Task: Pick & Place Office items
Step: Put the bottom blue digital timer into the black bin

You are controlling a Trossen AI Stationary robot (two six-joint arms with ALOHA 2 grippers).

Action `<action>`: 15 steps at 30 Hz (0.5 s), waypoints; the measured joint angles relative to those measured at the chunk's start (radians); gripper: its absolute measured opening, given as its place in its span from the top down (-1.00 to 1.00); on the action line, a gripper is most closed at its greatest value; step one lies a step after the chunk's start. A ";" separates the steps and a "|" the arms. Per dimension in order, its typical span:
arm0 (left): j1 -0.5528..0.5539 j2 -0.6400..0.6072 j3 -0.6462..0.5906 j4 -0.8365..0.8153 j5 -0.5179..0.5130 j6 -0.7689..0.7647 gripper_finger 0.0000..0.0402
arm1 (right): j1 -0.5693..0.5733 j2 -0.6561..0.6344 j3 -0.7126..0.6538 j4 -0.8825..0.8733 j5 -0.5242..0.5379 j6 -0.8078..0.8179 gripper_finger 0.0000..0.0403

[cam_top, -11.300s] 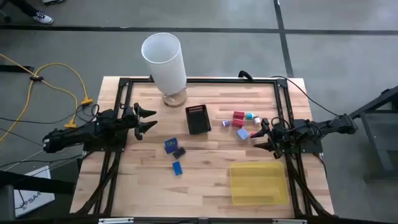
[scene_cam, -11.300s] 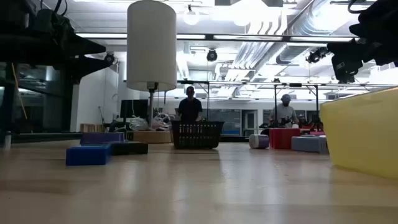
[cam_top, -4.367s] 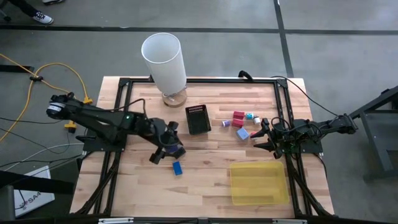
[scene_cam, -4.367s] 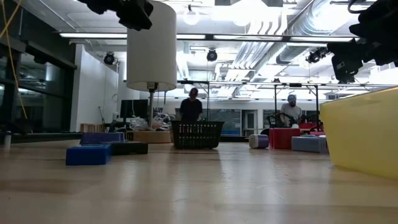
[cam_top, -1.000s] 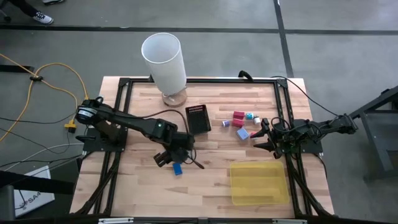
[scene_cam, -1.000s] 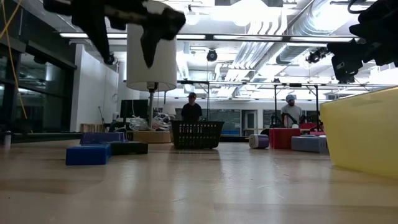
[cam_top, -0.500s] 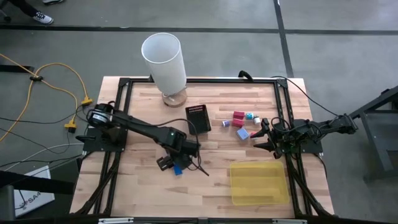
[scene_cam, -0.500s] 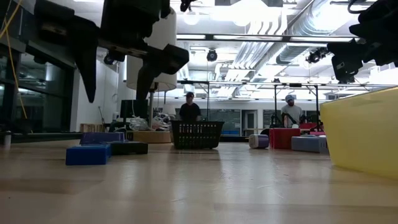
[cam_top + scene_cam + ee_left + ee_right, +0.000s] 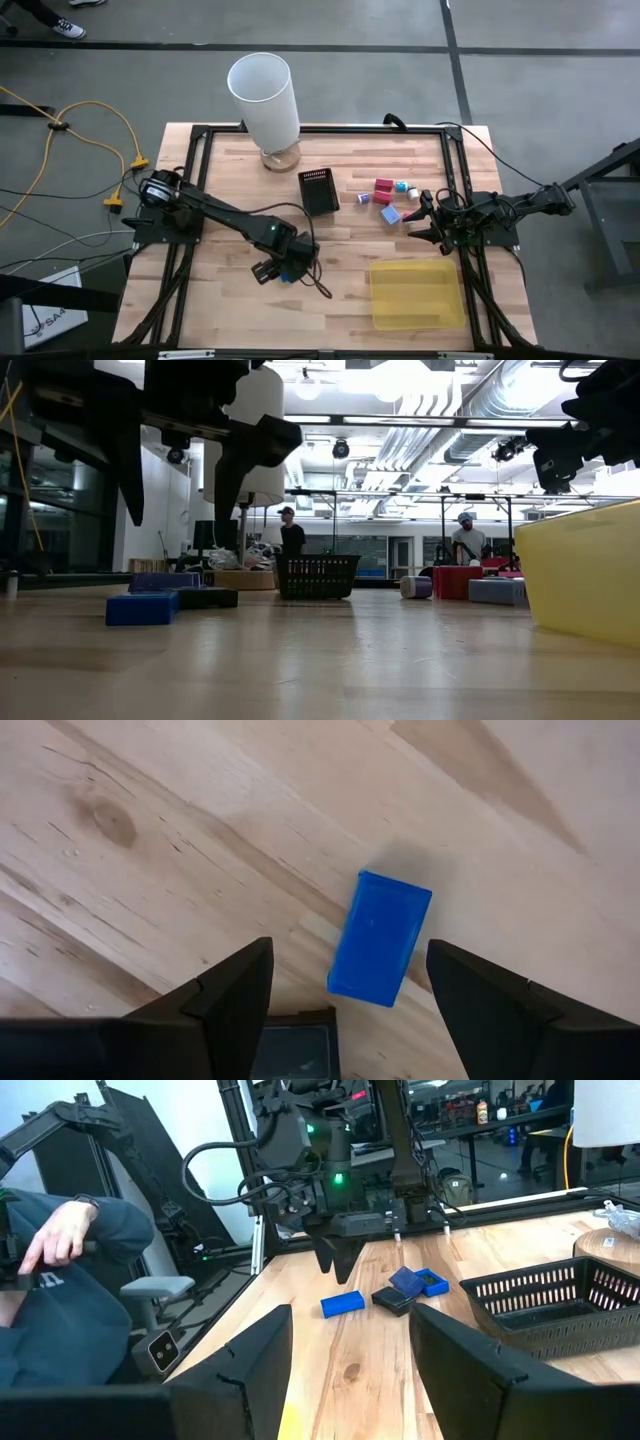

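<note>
A small blue block (image 9: 380, 938) lies flat on the wooden table (image 9: 340, 250), toward its near left. My left gripper (image 9: 283, 270) hangs open just above it, pointing steeply down, one finger on either side, touching nothing. The low view shows the block (image 9: 142, 608) on the table with the fingers well above. Two blue pieces (image 9: 410, 1283) and a black one (image 9: 390, 1298) lie just beyond it. Red (image 9: 383, 187), pale blue (image 9: 390, 214), purple (image 9: 363, 199) and white/teal (image 9: 402, 187) blocks lie at the right, beside my right gripper (image 9: 418, 218), which waits open and level.
A black mesh box (image 9: 318, 192) stands at the table's middle, a white lamp (image 9: 264, 100) at the far edge. A flat yellow tray (image 9: 415, 293) lies near the front right. A person's sleeve (image 9: 60, 1280) shows beyond the table's left side.
My left gripper has gone toward the table's near edge and down, still open, and now stands over the lone blue block. The block has not moved.
</note>
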 joint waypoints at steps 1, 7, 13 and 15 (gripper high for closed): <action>-0.004 0.000 -0.001 0.001 0.000 -0.010 -0.27 | 0.000 0.000 0.000 0.000 0.000 0.000 0.06; -0.036 0.000 -0.029 0.021 -0.021 -0.048 -0.26 | 0.000 0.000 0.000 0.000 0.000 0.000 0.06; -0.072 0.000 -0.057 0.050 -0.027 -0.065 -0.26 | 0.000 0.000 0.000 0.000 0.000 0.000 0.06; -0.083 0.000 -0.065 0.051 -0.035 -0.068 -0.26 | 0.000 0.000 0.000 0.000 0.000 0.000 0.06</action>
